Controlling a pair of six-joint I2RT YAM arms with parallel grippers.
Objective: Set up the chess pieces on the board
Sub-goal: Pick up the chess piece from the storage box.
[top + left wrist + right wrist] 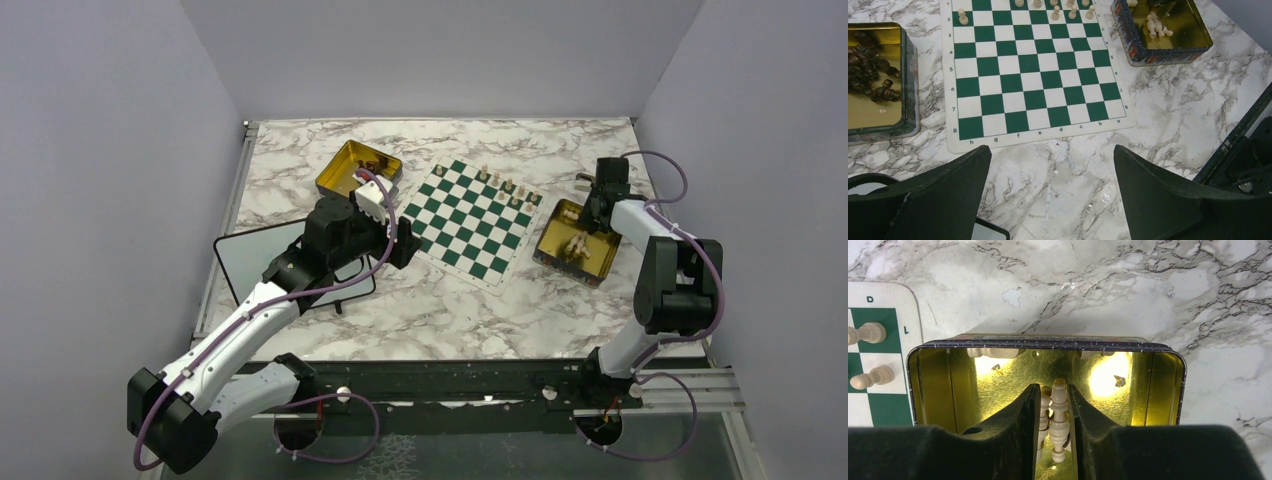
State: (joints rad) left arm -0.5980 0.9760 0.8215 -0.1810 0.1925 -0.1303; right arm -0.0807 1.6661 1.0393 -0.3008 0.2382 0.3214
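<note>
The right tool (1054,388) is reaching down inside the gold tin (1168,390), jaws standing narrowly apart around pale pieces (1059,415); whether they are pinching, I cannot tell. The tin is lying just beside the board (470,215), at its 4 o'clock edge. Chess pieces (505,187) are standing along its 1 o'clock edge. The left tool (1052,150) is hanging wide open over bare surface (1073,200) off the board's 9 o'clock corner.

Marble tabletop (440,310) carried two open gold tins: left tin (345,170) toward the back, right tin (600,250) mid-right. Black-framed whiteboard (245,262) lay flat by the left edge.
</note>
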